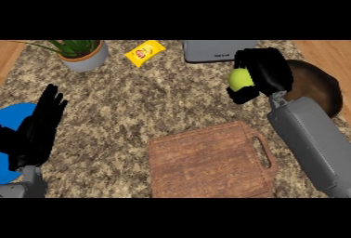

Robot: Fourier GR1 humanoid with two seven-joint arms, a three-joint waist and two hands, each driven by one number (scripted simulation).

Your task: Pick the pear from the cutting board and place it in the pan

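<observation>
A yellow-green pear (240, 79) is held above the counter by my right hand (264, 69), whose black fingers curl round it and hide most of it. Right of that hand lies the dark brown pan (321, 86), partly covered by the hand and the grey forearm. The hand with the pear is at the pan's left rim. The brown wooden cutting board (205, 162) lies bare at the lower middle, its handle slot to the right. My left hand (37, 128) rests open at the left edge, fingers straight and pointing up.
A potted plant in a grey pot (86, 58) stands at the back left. A yellow snack bag (145, 52) lies beside it. A grey appliance (216, 50) sits at the back middle. A blue plate (15, 116) lies under my left hand.
</observation>
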